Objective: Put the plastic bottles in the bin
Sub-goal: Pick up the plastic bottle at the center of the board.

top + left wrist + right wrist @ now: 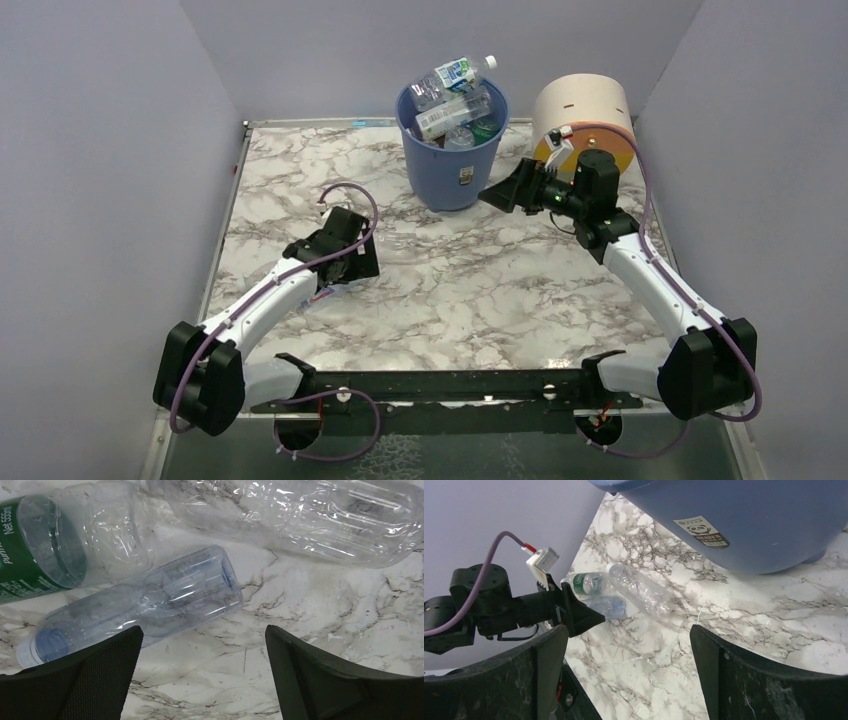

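Over the white marble tabletop (320,615), left end effector (202,640) spread wide, holding nothing, three clear plastic bottles (165,595) lying below. Right end effector (624,635) wide, empty, beside bottle-filled tall round blue plastic bin (450,165).

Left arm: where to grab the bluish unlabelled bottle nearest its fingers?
The bluish bottle lies flat and diagonal. Probably take the barrel near its base from above, left gripper turned to straddle it crosswise: marble shows on both sides there, while the green-labelled bottle crowds its neck half.
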Action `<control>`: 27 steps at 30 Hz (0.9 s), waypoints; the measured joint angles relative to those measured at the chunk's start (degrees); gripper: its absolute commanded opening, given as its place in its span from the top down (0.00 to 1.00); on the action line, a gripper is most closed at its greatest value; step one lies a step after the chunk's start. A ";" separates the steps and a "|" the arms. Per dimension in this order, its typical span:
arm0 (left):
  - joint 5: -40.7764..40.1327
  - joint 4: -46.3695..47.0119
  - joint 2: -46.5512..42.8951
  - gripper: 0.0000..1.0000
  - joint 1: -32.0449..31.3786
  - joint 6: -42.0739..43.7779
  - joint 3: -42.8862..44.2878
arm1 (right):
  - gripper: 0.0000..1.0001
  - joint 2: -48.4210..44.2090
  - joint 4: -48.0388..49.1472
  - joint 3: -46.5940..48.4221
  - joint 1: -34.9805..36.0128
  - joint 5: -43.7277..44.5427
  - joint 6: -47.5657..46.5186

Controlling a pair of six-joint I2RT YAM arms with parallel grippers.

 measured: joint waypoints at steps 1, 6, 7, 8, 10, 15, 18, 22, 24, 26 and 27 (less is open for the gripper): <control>0.02 0.13 0.07 0.01 0.00 -0.11 -0.59 | 0.06 0.00 -0.02 -0.04 0.00 -0.20 -0.04; 0.13 1.62 1.77 0.01 0.00 -0.26 -2.27 | 0.06 -0.02 0.02 -0.17 0.00 -0.81 -0.46; 0.17 1.99 2.14 0.01 0.00 -0.26 -2.51 | 0.06 -0.02 0.02 -0.33 0.00 -0.90 -0.48; 0.33 2.32 2.49 0.01 0.00 -0.26 -2.75 | 0.06 -0.02 0.02 -0.55 0.00 -1.01 -0.50; 0.76 2.91 2.99 0.01 0.02 -0.26 -3.10 | 0.07 -0.02 0.00 -1.09 0.00 -1.11 -0.57; 2.80 5.07 3.72 0.04 0.02 -0.57 -4.31 | 0.07 -0.02 -0.17 -1.73 0.00 -1.40 -0.59; 3.91 5.97 3.72 0.04 0.02 -0.87 -5.25 | 0.07 -0.02 -0.17 -1.73 0.00 -1.51 -0.59; 4.68 6.58 3.72 0.09 0.02 -1.03 -6.08 | 0.07 -0.02 -0.04 -1.95 0.00 -1.62 -0.55; 5.27 6.86 3.72 0.12 0.00 -1.16 -6.23 | 0.07 -0.02 0.11 -2.34 0.00 -1.73 -0.52; 5.92 7.32 3.72 0.12 -0.20 -1.29 -6.21 | 0.07 -0.02 0.11 -2.84 0.00 -1.75 -0.52; 6.23 7.52 3.72 0.10 -0.44 -1.36 -6.14 | 0.07 -0.02 0.11 -3.04 0.00 -1.77 -0.52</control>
